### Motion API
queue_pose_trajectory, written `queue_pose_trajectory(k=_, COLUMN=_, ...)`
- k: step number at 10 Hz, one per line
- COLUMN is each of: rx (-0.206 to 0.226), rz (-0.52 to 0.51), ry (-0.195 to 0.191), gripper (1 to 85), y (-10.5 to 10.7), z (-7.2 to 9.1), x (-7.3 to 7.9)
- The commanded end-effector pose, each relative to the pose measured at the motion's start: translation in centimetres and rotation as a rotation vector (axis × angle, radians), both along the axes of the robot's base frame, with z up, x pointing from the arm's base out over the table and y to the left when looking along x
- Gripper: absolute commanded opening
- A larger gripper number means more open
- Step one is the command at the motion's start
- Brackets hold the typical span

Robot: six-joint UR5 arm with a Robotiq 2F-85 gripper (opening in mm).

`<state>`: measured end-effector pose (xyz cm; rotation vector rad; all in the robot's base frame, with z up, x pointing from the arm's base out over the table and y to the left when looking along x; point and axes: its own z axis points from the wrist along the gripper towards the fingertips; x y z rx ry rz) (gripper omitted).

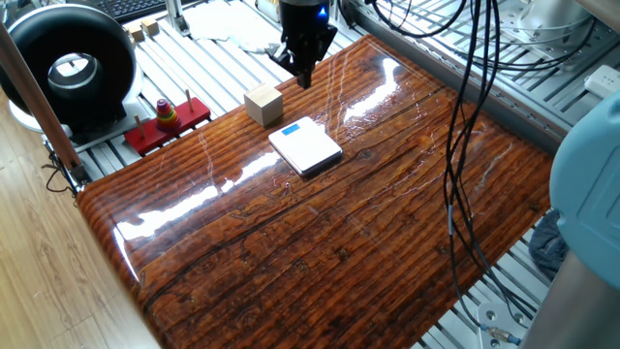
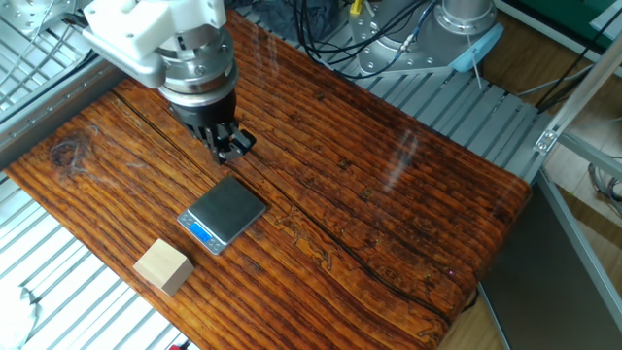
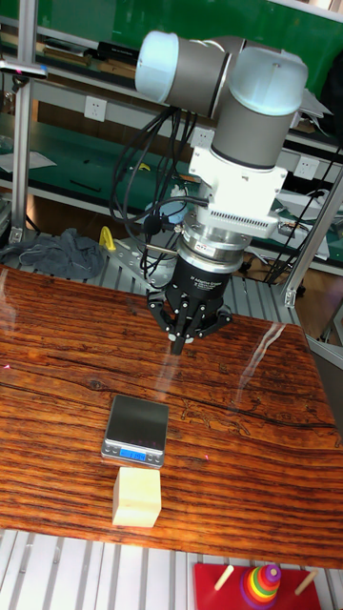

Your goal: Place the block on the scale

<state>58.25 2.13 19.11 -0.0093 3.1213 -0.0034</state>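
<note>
Worktop point(image 1: 320, 242): glossy reddish-brown wood with dark, streaky grain lines and white glare patches. Block point(image 1: 263, 104): plain pale tan wood, unpatterned. Scale point(image 1: 305, 146): white top in one fixed view, metallic grey in the other fixed view, with a small blue display strip at its 10 o'clock corner and a dark underside edge. Pincer point(image 3: 177, 347): black, below a silver-grey collar and a pale blue-grey arm. Ring-stacking toy point(image 1: 167, 114): red base, rings banded red, yellow, green.
</note>
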Motion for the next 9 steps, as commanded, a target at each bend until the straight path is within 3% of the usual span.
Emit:
queue_pose_trajectory(k=1, rx=0.008, rz=-0.063, ry=-0.053, gripper=1.0, y=0.1, z=0.2, x=1.4)
queue_pose_trajectory(k=3, rx=0.038, rz=-0.019, ry=-0.036, gripper=1.0, y=0.9, z=0.2, x=0.9)
queue_pose_trajectory(k=7, rx=0.060, rz=-0.031, ry=-0.068, gripper=1.0, y=1.6, z=0.1, x=2.0)
queue_pose_trajectory(k=9, rx=-0.023, rz=0.043, ry=-0.095, gripper=1.0, y=0.4, z=-0.3, x=3.9)
